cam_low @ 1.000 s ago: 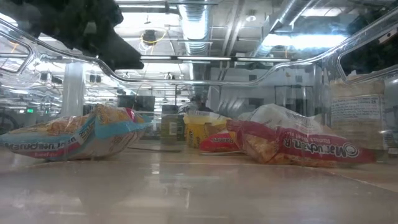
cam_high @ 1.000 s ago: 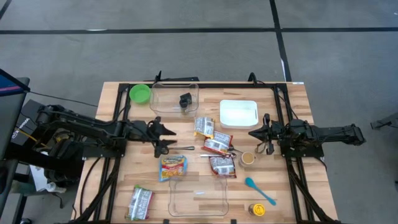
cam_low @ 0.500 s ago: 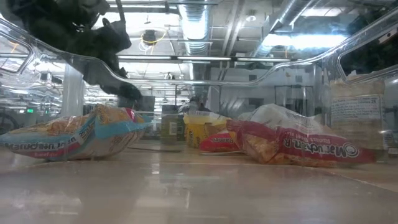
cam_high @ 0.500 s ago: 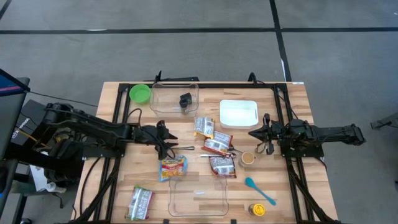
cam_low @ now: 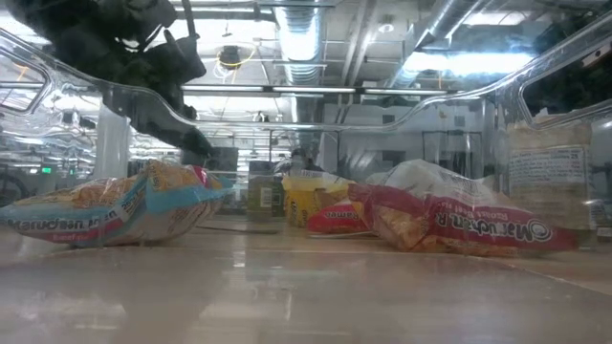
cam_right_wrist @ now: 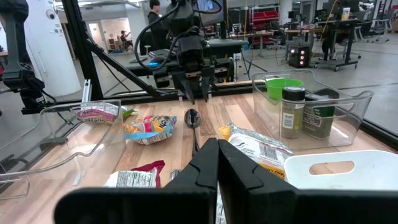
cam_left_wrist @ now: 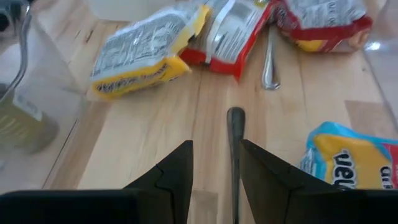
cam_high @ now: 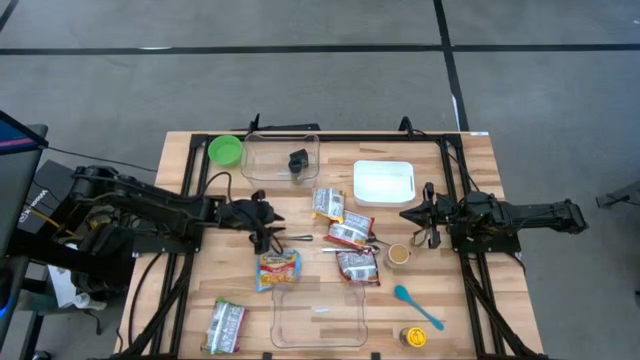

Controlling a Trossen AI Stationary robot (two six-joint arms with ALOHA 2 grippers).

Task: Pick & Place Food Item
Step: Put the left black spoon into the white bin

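Note:
Several noodle packets lie flat on the wooden table: a blue-and-yellow one (cam_high: pixel 278 268) (cam_left_wrist: pixel 351 165), a yellow one (cam_high: pixel 327 202) (cam_left_wrist: pixel 146 53), two red ones (cam_high: pixel 350 232) (cam_high: pixel 358 265), and one at the near left (cam_high: pixel 226 325). My left gripper (cam_high: pixel 270 238) (cam_left_wrist: pixel 216 144) is open, low over the table just beyond the blue-and-yellow packet. A thin dark utensil (cam_left_wrist: pixel 235 134) (cam_high: pixel 300 238) lies on the table between its fingers, with a gap on each side. My right gripper (cam_high: pixel 405 213) (cam_right_wrist: pixel 217 146) is shut and waits at the right, holding nothing.
A clear bin (cam_high: pixel 280 157) with bottles and a green bowl (cam_high: pixel 225 150) stand at the far side, and a white tray (cam_high: pixel 384 182) at the far right. Another clear bin (cam_high: pixel 318 315) stands at the near edge. A cup (cam_high: pixel 399 254), a teal spoon (cam_high: pixel 417 306) and a small jar (cam_high: pixel 413 337) lie right.
My left gripper has come down toward the table and reached a little toward the right, over the dark utensil beside the blue-and-yellow packet. Its fingers have drawn closer together. The packets have not moved.

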